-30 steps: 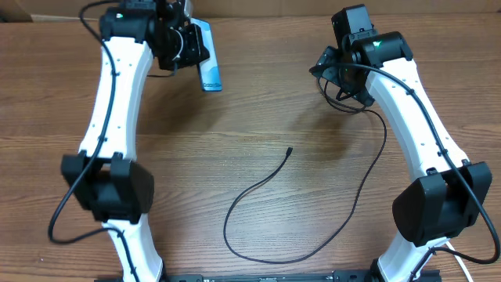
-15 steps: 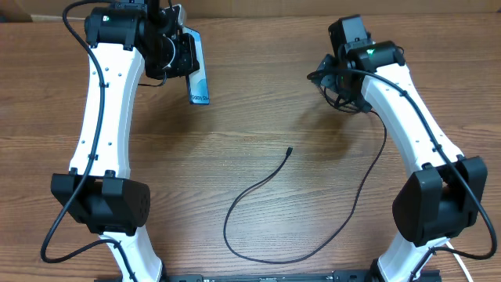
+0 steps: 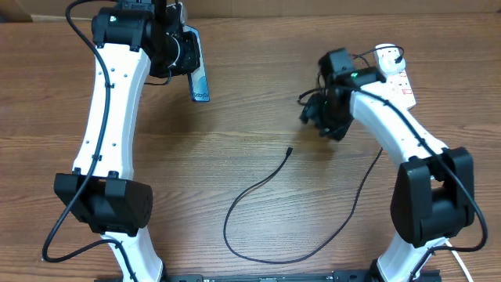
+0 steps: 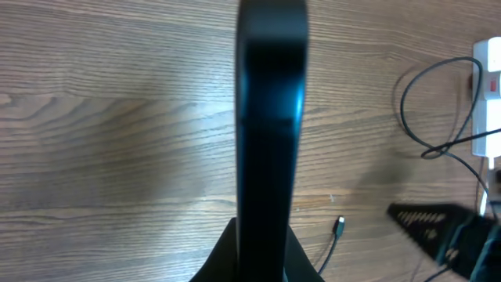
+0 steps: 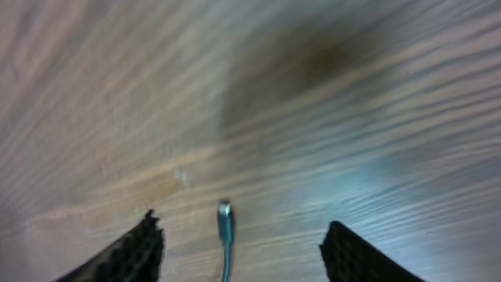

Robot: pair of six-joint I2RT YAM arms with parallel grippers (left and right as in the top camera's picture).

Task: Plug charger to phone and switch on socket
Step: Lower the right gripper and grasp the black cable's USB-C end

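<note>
The phone (image 3: 200, 78) is at the far left of the desk (image 3: 235, 117), lifted above its surface and held by one end between the left fingers (image 4: 221, 258). The socket (image 3: 394, 70) lies at the far right, well apart from the phone. The charger (image 3: 258, 184) lies on the desk in a loop through the middle and the near side, then runs back on the right towards the socket. Its connector tip (image 5: 225, 223) lies below the gap between the right fingers (image 5: 133, 251), not touching them.

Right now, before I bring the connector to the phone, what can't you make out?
Slim blue-screened smartphone: port unseen; left wrist shows only its dark edge.
White oblong power strip: switches too small overhead, partly under the right arm.
Thin black charger cable's tip: motion-blurred, right wrist.
</note>
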